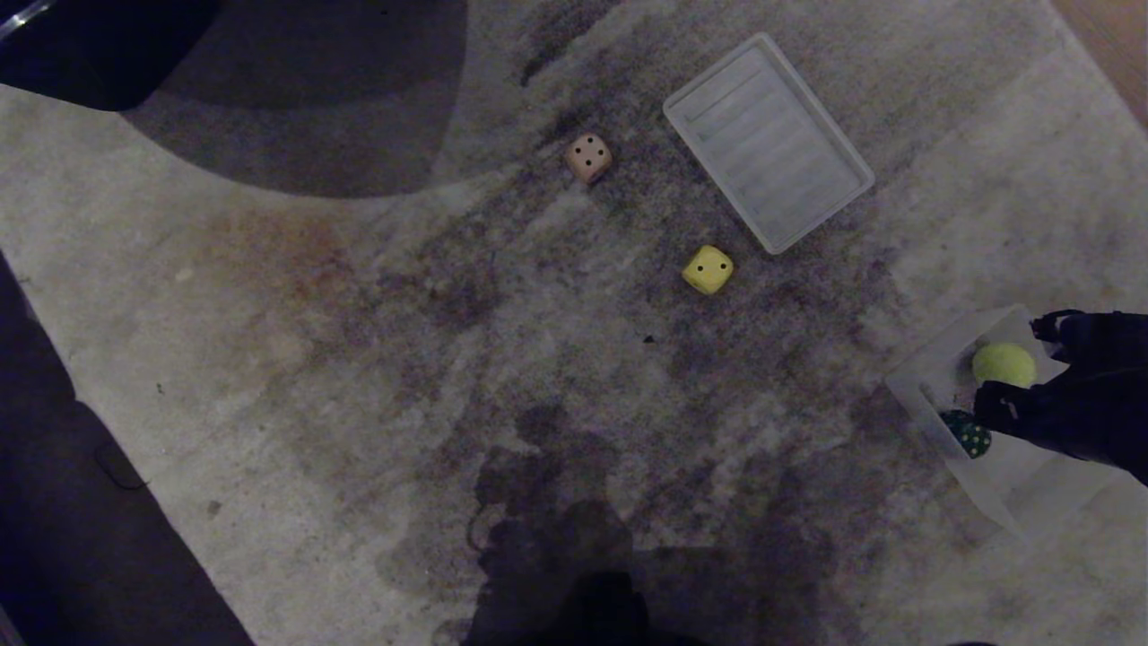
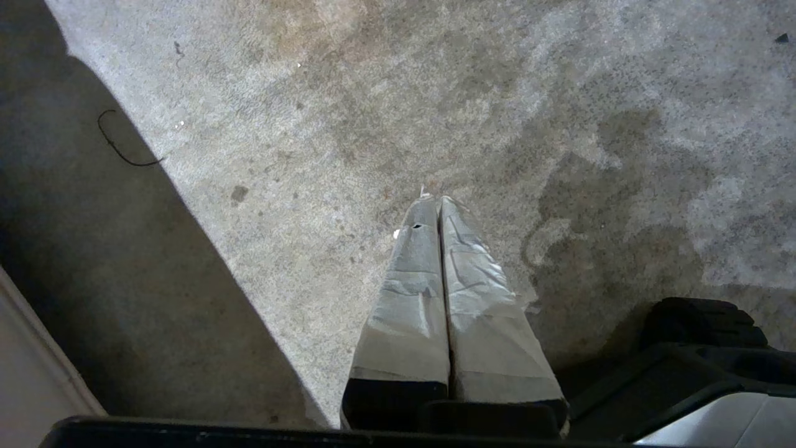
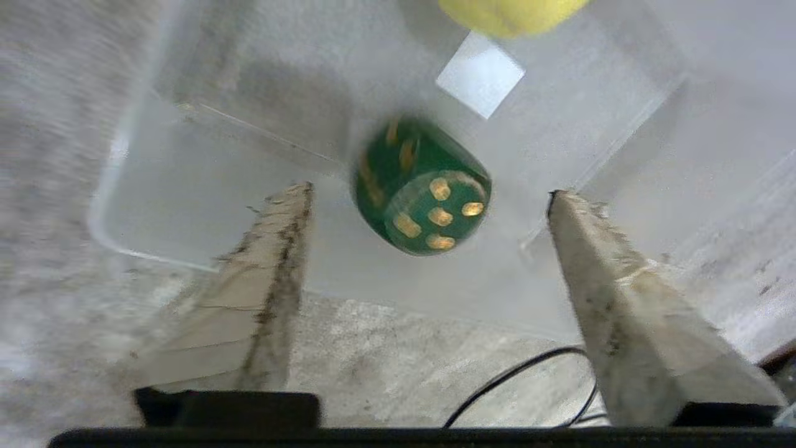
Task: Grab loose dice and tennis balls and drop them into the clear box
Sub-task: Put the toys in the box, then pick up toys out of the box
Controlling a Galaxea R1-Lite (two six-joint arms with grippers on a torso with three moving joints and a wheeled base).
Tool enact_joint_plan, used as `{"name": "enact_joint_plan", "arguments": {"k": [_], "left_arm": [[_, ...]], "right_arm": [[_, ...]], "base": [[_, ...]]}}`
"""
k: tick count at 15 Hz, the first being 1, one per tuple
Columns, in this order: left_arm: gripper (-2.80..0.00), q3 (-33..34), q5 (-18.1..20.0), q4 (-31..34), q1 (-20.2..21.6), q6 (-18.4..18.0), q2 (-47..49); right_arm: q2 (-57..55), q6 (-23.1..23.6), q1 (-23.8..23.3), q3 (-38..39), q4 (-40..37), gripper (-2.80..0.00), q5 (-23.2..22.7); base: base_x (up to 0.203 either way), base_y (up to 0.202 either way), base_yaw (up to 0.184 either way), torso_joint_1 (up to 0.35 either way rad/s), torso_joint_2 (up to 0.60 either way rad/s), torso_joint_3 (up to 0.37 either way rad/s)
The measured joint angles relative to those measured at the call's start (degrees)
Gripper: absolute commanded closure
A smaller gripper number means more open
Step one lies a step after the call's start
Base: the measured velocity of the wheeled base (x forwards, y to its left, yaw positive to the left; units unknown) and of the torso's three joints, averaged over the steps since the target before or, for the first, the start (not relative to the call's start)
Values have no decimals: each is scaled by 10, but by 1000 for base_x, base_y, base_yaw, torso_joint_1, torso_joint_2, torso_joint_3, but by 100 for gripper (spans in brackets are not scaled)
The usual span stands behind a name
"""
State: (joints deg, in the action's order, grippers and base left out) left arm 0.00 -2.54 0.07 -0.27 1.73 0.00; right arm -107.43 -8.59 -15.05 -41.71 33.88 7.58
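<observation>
The clear box (image 1: 1018, 498) sits on the rug at the right edge of the head view. Inside it lie a tennis ball (image 1: 1004, 364) and the dark green die (image 1: 970, 436). My right gripper (image 3: 429, 191) hangs open over the box (image 3: 186, 186). The green die (image 3: 423, 186) shows blurred beyond the fingertips (image 3: 292, 205) and touches neither finger. The tennis ball (image 3: 510, 15) lies past the box's white label (image 3: 480, 74). A yellow die (image 1: 708, 269) and a tan die (image 1: 588, 158) lie loose on the rug. My left gripper (image 2: 435, 198) is parked, shut and empty, above bare rug.
The flat ribbed lid (image 1: 769, 142) lies on the rug beyond the yellow die. A dark object (image 1: 99, 45) fills the far left corner, and the rug ends at dark floor (image 1: 54, 502) on the left. A thin black cable (image 3: 522, 379) runs under my right gripper.
</observation>
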Motion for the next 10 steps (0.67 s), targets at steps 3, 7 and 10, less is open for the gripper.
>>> {"name": "enact_joint_plan", "arguments": {"k": [3,7,10], "left_arm": [[0,0,0,0,0,0,0],[0,0,0,0,0,0,0],[0,0,0,0,0,0,0]], "right_arm": [[47,1,2,30,-2,-280,-9],[168,8,12,135,-10,0,-54],[267,45,29,235,-17,0,-73]], "base": [[0,0,0,0,0,0],[0,0,0,0,0,0],[0,0,0,0,0,0]]}}
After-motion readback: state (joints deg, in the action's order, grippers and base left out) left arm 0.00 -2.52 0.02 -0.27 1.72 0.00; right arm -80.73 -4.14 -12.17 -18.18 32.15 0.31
